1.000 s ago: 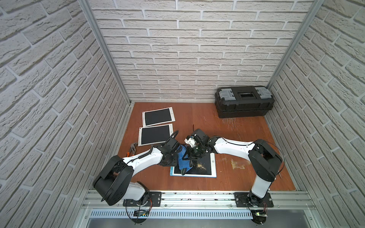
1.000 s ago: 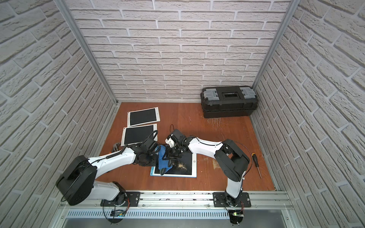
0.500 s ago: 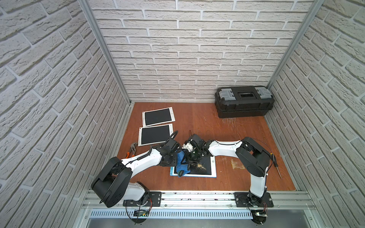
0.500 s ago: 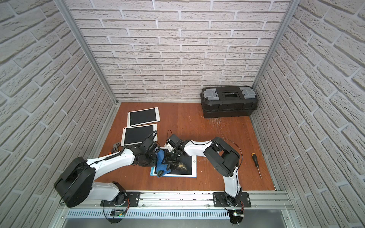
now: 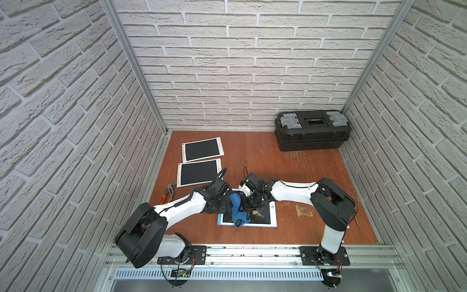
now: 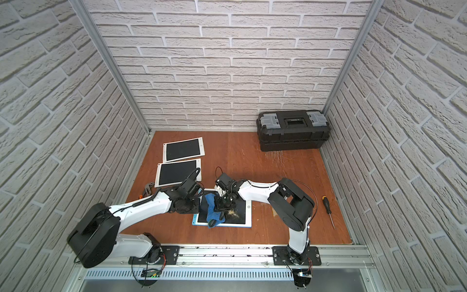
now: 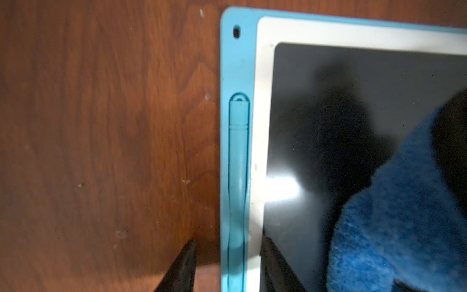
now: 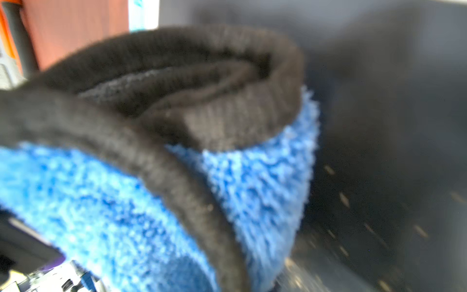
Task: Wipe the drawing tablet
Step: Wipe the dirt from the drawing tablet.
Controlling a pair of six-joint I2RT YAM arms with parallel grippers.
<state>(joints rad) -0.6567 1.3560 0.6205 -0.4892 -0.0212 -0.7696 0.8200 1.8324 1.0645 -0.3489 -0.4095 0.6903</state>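
Since a second earlier the right claw had dragged the cloth slightly toward the tablet's near edge, and that arm's elbow had swung in and partly back out. Its jaws were clamped on the blue cloth, whose black hem filled the blurred right wrist view. The cloth trailed down from the claw onto the dark screen, its loose end lying over the near rim. The tablet lay flat on the wooden table directly beneath both claws. Just beside the right claw, on the side away from the other arm, tan crumbs were scattered on the screen. Close on the cloth's other side, the left claw had its jaws apart, astride the tablet's blue rim, one finger over wood and one over the bezel. Whether they pressed on it could not be told. The stylus sat in its slot ahead of the fingers. Beyond the left claw lay two spare tablets and pliers. Past the right claw were a pale stain, then a screwdriver. Farthest off, a toolbox stood in the back corner.
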